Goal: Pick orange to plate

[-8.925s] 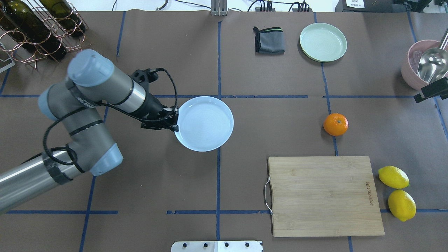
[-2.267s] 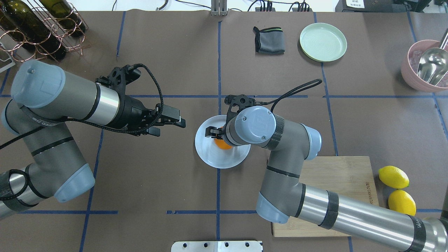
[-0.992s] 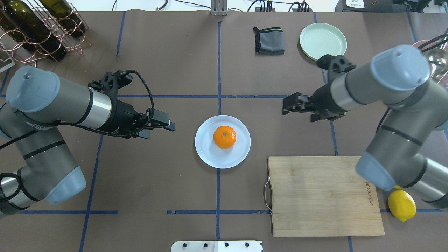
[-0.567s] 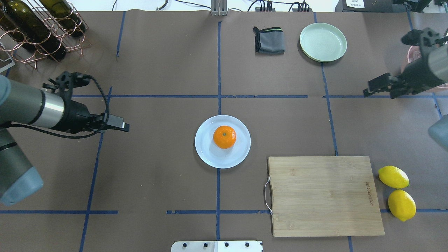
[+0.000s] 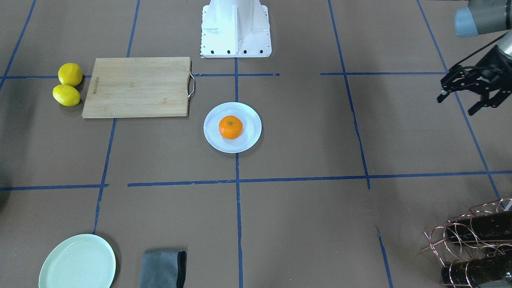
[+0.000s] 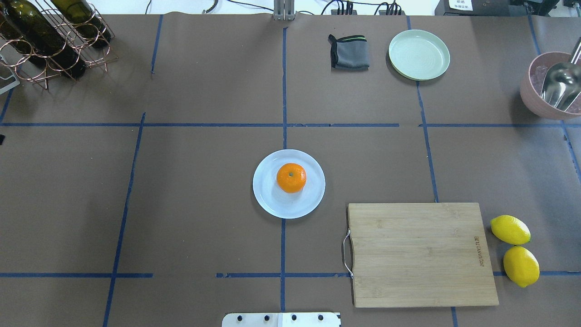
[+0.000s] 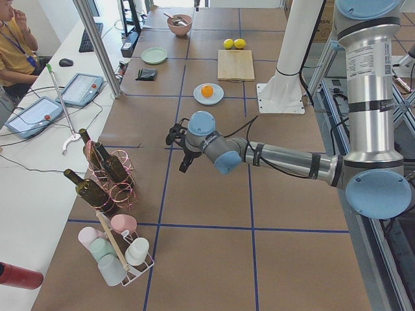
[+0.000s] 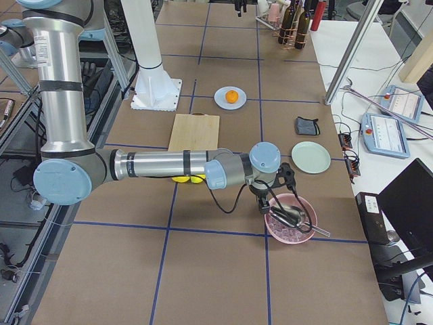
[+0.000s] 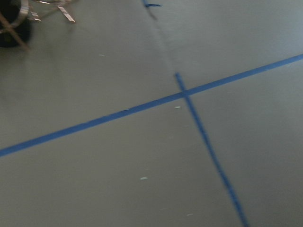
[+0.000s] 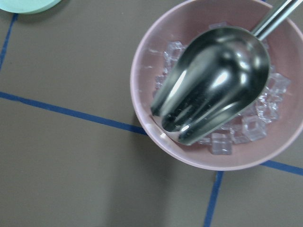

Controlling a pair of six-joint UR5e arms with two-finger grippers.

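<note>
On the near right of the counter (image 6: 190, 236) lies a wooden cutting board (image 6: 422, 254), its wire handle on the left edge. Two lemons (image 6: 510, 230) lie just beside its right edge, close to the counter's right end. Past the board's left far corner, at the middle of the counter, the orange (image 6: 291, 177) sits on the white plate (image 6: 272, 204), slightly far of its centre, stem dimple up. Bare brown counter lies all round the plate.

Along the far edge are a wire bottle rack (image 6: 45, 41) at the left, a folded grey cloth (image 6: 349, 52) and a green plate (image 6: 419, 54) right of centre, and a pink bowl (image 6: 533, 97) at the right end.

The arms show only in the front and side views. The left gripper (image 5: 460, 103) hangs over the left end near the rack, forearm stretched low and level, fingers spread wide and holding nothing. The right gripper (image 8: 267, 203) hangs beside the bowl, its fingers spread wide and empty. Its wrist camera looks straight down on ice cubes and a metal scoop (image 10: 213, 85) in the bowl.
</note>
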